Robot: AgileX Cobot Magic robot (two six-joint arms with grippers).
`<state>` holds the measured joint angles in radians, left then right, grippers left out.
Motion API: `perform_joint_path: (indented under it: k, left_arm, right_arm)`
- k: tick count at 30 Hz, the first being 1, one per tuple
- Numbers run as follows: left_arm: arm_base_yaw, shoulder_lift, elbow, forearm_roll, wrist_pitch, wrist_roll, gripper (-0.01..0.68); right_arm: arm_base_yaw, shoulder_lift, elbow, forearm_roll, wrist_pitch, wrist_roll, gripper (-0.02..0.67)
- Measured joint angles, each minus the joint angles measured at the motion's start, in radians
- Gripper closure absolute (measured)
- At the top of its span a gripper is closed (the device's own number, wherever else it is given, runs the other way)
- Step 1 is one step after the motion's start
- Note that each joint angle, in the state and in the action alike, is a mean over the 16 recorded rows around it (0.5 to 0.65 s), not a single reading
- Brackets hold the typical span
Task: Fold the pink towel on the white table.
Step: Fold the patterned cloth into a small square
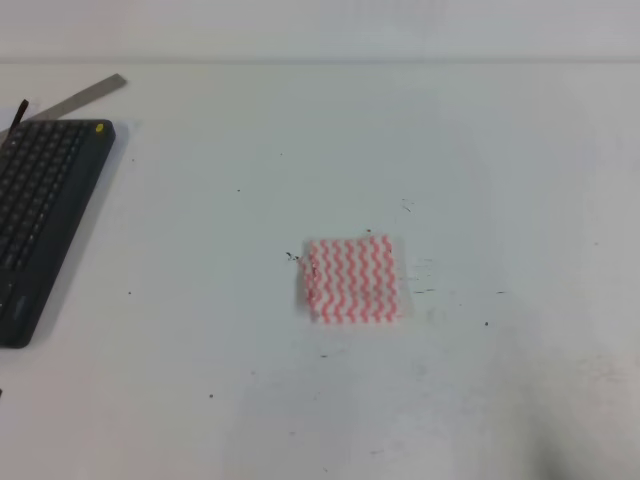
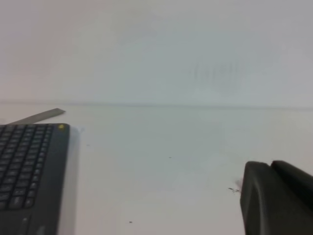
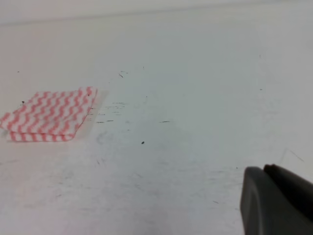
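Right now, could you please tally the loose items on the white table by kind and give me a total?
Striped towels: 1, the pink towel, lying folded
Keyboards: 1, the black keyboard
Flat grey metal strips: 1, the ruler-like strip behind the keyboard
Total: 3

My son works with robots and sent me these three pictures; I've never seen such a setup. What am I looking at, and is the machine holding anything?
It is a two-armed robot at a white table. One picture looks down from above; the other two come from cameras on each wrist. The dark shape low in the left wrist view is part of the left gripper, and likewise the right gripper; too little shows to tell if they are open. Neither holds anything visible. A pink towel lies folded, and a black keyboard sits at the left edge with a grey strip behind it.
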<state>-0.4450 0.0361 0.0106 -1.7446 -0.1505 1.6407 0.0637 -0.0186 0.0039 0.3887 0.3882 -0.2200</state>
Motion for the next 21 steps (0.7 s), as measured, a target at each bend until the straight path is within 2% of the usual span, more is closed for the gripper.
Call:
perform_joint_path:
  k: [7,12,16,21]
  left_arm:
    - [0.0,-0.001,-0.001,0.005,-0.027,0.0,0.673]
    - [0.023,-0.002,-0.002,0.168,-0.014,-0.132,0.673]
    - [0.083,-0.006,-0.003,0.493,0.065,-0.438,0.673]
    - [0.202,-0.017,-0.001,0.979,0.232,-0.912,0.673]
  right_arm:
    - [0.0,0.001,0.001,0.0,-0.001,0.0,0.651]
    - [0.0,0.001,0.001,0.0,-0.001,0.001,0.651]
    - [0.0,0.001,0.002,0.001,-0.001,0.001,0.651]
    - [0.0,0.001,0.002,0.001,0.0,0.002,0.651]
